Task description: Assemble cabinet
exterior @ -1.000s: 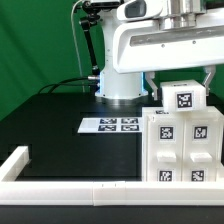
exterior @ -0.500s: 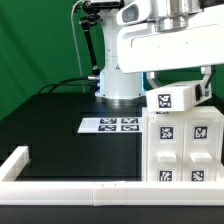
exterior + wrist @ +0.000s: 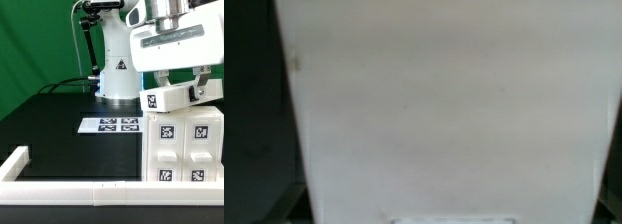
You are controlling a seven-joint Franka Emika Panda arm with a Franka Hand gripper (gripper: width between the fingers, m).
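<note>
The white cabinet body (image 3: 185, 150) stands at the exterior view's right, with several black-and-white tags on its front. My gripper (image 3: 188, 80) is shut on a white cabinet panel (image 3: 185, 96) and holds it, slightly tilted, just above the body's top. A tag (image 3: 153, 99) shows on the panel's near end. In the wrist view the panel (image 3: 455, 110) fills nearly the whole picture, and the fingers show at its sides, in the bottom corners.
The marker board (image 3: 110, 125) lies flat on the black table, to the exterior view's left of the cabinet. A long white border rail (image 3: 60, 188) runs along the front edge and left corner. The arm's base (image 3: 118, 75) stands behind, with cables on the green backdrop.
The gripper has stayed at the same height with the panel, holding it just above the cabinet body. The panel has turned and tilted, and its tag now faces the exterior view's left.
</note>
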